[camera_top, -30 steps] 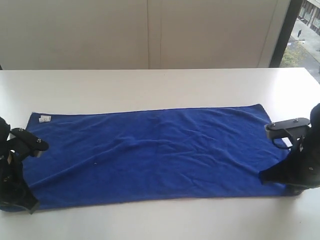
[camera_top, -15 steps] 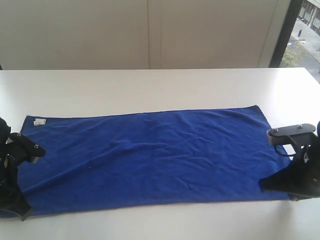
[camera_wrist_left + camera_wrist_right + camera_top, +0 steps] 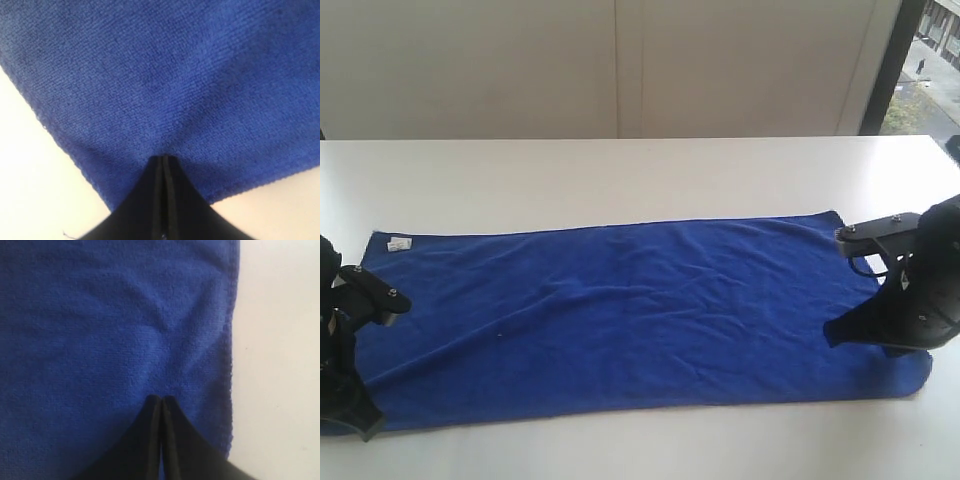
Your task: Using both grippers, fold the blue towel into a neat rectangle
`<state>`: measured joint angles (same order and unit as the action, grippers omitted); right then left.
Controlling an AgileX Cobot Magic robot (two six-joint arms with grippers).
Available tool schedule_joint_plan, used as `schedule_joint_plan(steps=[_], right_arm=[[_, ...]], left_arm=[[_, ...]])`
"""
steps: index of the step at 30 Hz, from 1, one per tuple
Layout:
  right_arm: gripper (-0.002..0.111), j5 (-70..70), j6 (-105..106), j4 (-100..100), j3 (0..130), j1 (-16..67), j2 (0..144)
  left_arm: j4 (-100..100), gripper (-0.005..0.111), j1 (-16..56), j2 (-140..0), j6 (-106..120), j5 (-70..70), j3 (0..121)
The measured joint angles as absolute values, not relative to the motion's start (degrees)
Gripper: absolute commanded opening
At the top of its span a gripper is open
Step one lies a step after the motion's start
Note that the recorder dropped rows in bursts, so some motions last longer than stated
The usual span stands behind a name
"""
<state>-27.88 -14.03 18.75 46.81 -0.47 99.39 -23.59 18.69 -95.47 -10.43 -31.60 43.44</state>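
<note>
The blue towel [image 3: 640, 305] lies spread out flat and long across the white table, with its small white tag [image 3: 398, 242] at the far left corner. My left gripper [image 3: 364, 426] is shut, its tips holding the towel's near left corner [image 3: 150, 90]; in the left wrist view the left gripper [image 3: 163, 158] shows the cloth between its jaws. My right gripper [image 3: 830, 336] is shut too, over the towel's right end and inward of its short edge. The right wrist view shows the right gripper [image 3: 162, 398] with its jaws together above the cloth [image 3: 100, 330].
The white table [image 3: 640, 170] runs back to a pale wall. A dark window frame [image 3: 885, 60] stands at the far right. The towel's near edge lies close to the table's front edge. Bare table shows beyond both short ends of the towel.
A second ago both grippers slid outward and the towel's left end shifted left. Since then the right gripper has moved inward and up, uncovering the near right corner. The left gripper has stayed still.
</note>
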Motion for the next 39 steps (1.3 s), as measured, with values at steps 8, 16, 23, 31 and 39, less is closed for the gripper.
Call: schedule_joint_plan(steps=[8,16,23,31,39], right_arm=[[0.0,-29.5,-14.0,19.6,46.8,-0.5,99.5],[0.0,-28.3,-19.0,23.7,45.1,-0.5,99.5],[0.0,-28.5,-19.4,23.9,44.7,-0.5,99.5],[0.0,-26.0,-21.5,25.9,42.0,-0.5,98.8],[0.0,-24.4,-23.0,27.0,40.1,-0.5,98.1]], left_arm=[[-23.6,0.0,18.7,-95.5,-10.4,-31.6,43.4],[-23.6,0.0,18.7,-95.5,-10.4,-31.4,43.4],[-23.6,0.0,18.7,-95.5,-10.3,-31.1,43.3],[-23.6,0.0,18.7,-95.5,-10.3,-31.0,43.3],[-23.6,0.0,18.7,-95.5,-10.2,-30.9,43.2]])
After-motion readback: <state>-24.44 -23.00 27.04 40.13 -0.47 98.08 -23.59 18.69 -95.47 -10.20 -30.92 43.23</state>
